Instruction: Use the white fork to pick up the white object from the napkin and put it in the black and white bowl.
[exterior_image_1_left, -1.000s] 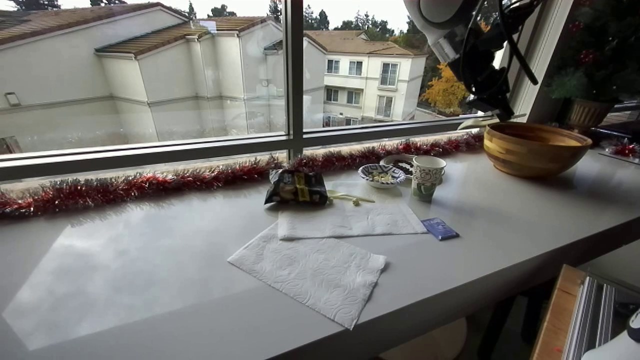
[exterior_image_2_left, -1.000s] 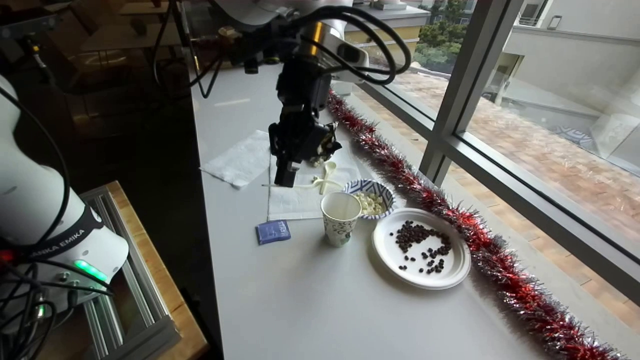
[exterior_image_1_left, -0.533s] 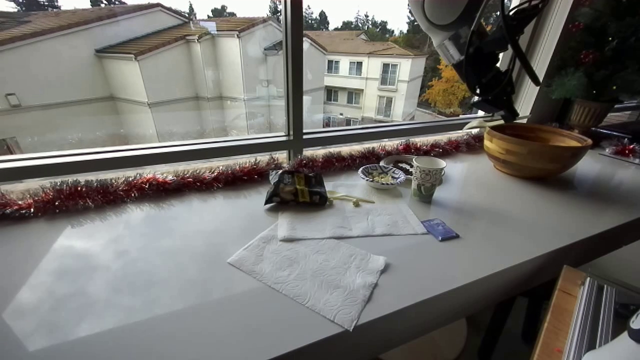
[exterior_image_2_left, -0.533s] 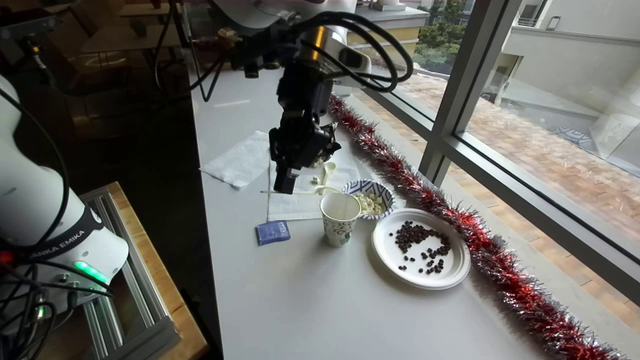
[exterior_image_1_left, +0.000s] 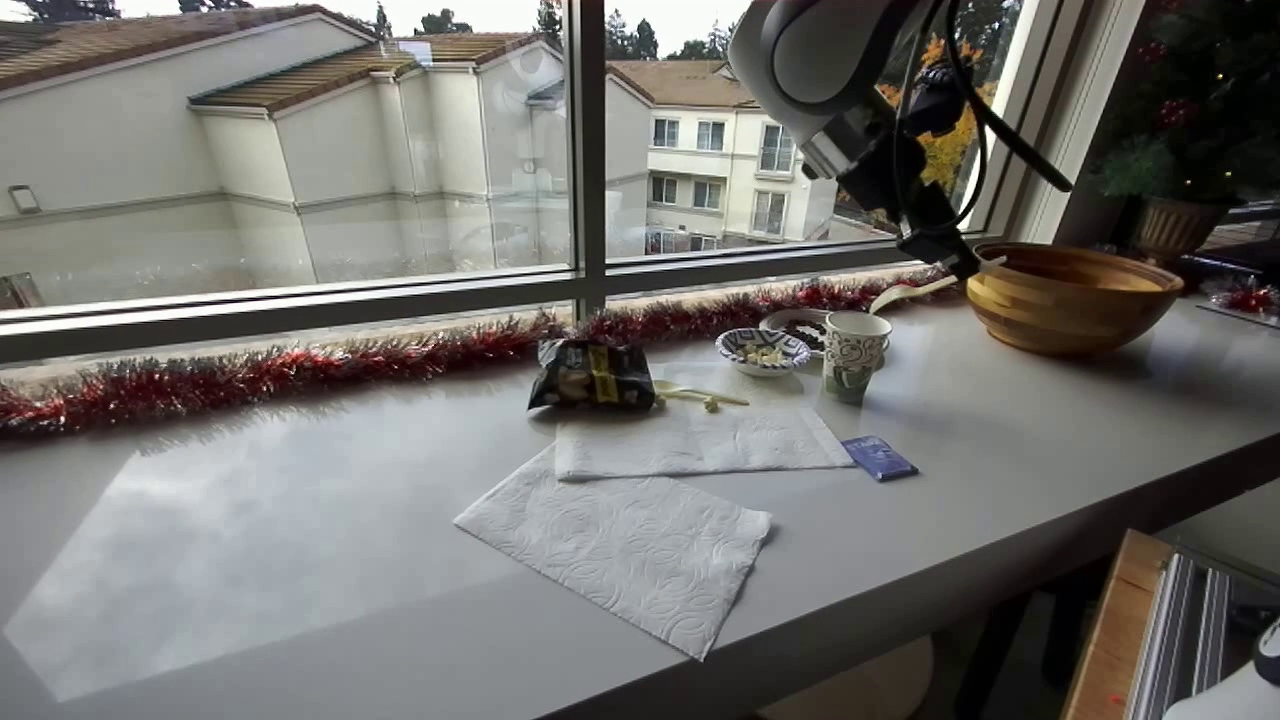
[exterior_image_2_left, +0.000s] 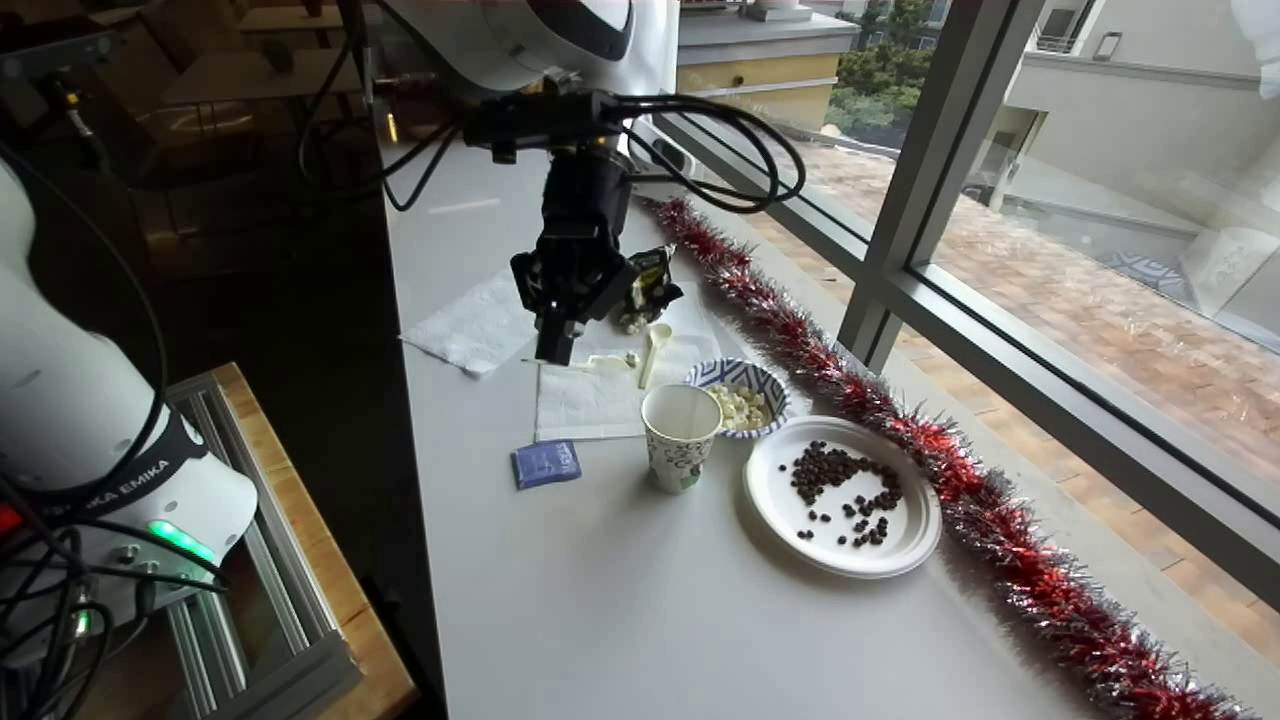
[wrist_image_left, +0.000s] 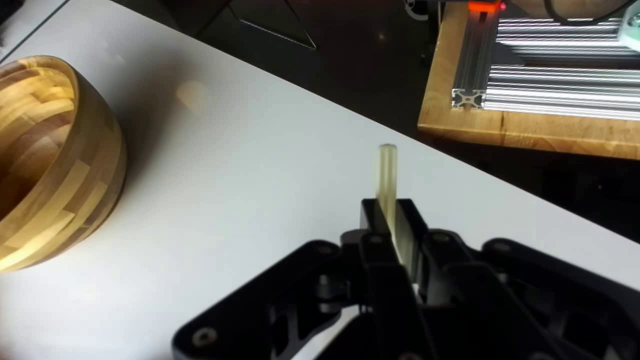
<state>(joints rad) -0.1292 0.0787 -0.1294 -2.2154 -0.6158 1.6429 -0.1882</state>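
Note:
My gripper (exterior_image_1_left: 966, 266) is shut on the white fork (exterior_image_1_left: 910, 292). In that exterior view, the fork's head dips toward the left. The gripper (exterior_image_2_left: 555, 345) holds it in the air, and its head (exterior_image_2_left: 608, 362) appears over the napkin (exterior_image_2_left: 585, 412) and close to the white object (exterior_image_2_left: 632, 358), a small popcorn-like piece. In the wrist view the fork's handle (wrist_image_left: 388, 172) sticks out between the fingers of my gripper (wrist_image_left: 390, 209); its head is hidden. The white object (exterior_image_1_left: 711, 404) lies at the napkin's far side. The black and white bowl (exterior_image_2_left: 740, 373) stands beyond the napkin with several pale pieces inside.
A pale spoon (exterior_image_2_left: 655, 350) and a dark snack bag (exterior_image_1_left: 595, 375) lie beside the white piece. A paper cup (exterior_image_2_left: 680, 450) stands close to the bowl; behind it is a plate (exterior_image_2_left: 770, 520) of dark bits. Also here are a wooden bowl (exterior_image_1_left: 1075, 310), blue packet (exterior_image_2_left: 546, 464) and tinsel (exterior_image_2_left: 870, 400).
My gripper has swung with the fork, leftward and lower in an exterior view. The fork's head now points downward more steeply. The white object and the bowl have not moved.

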